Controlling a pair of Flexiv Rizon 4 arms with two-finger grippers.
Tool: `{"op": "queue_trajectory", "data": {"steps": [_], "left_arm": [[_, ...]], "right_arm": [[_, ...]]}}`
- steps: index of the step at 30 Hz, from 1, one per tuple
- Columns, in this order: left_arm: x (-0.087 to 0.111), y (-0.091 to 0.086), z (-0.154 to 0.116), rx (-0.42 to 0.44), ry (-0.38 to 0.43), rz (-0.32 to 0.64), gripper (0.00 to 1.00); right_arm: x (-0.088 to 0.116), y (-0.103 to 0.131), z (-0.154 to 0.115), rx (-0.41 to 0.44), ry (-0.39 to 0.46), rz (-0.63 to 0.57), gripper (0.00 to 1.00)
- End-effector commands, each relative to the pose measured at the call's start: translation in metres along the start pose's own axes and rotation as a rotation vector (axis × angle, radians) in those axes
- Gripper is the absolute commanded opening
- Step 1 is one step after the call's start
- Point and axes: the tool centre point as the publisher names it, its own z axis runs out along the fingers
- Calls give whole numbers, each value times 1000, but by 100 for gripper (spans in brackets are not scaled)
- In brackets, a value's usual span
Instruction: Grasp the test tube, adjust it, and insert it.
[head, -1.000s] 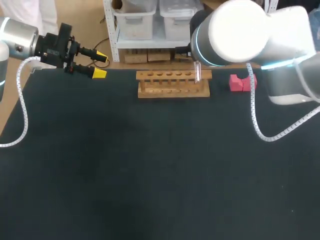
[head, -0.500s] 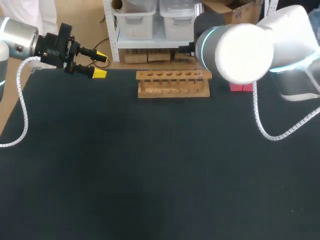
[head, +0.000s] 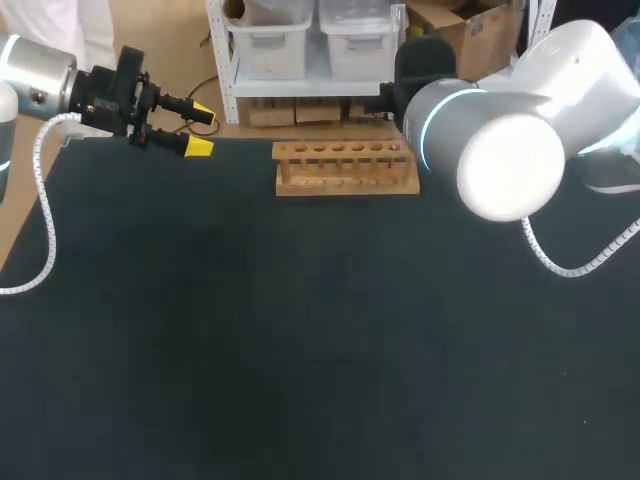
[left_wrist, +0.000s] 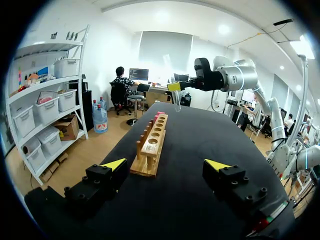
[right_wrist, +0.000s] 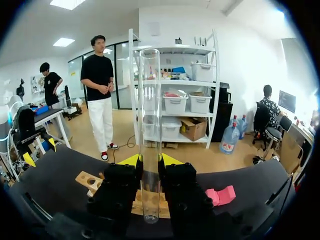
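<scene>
Table (head: 300, 330), dark-topped, fills the head view. Right arm (head: 510, 150) comes in from 2 o'clock, and its big white joint hangs over the far edge at about 1 o'clock, with its black gripper showing past it, up and to the left. Left arm (head: 40, 85) comes in from 10 o'clock and stops over the far left corner.

Rack (head: 346, 168), a wooden one with a row of holes, stands at 12 o'clock along the far edge. Its right end lies just beside the right arm's joint.

Left gripper (head: 201, 130) points toward 3 o'clock, along the far edge toward the rack and well apart from it. Its fingers are spread wide, and its own camera looks down the rack's length between them (left_wrist: 165, 165).

Right gripper (right_wrist: 150, 160) is clamped on the tube (right_wrist: 150, 135), one finger on either side. The clear glass tube stands upright, with its mouth well above the fingers and its rounded end below them. From the left wrist the tube (left_wrist: 177, 97) hangs in the air near the rack's far end, not touching it.

Block (right_wrist: 220, 195), small and pink, lies on the table just past that same end of the rack.
</scene>
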Motion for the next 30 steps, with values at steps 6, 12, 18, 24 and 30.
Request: {"op": "queue_trajectory", "data": {"steps": [6, 12, 18, 24, 30], "left_arm": [[1, -1, 0, -2, -1, 2, 100], [1, -1, 0, -2, -1, 2, 100], [1, -1, 0, -2, -1, 2, 100], [1, -1, 0, -2, -1, 2, 100], [1, -1, 0, -2, -1, 2, 100]], "right_arm": [[2, -3, 5, -39, -213, 3, 0], [2, -3, 5, -39, -213, 3, 0], [2, -3, 5, -39, -213, 3, 0], [6, -1, 8, -20, -230, -11, 0], [12, 6, 14, 20, -298, 1, 0]]}}
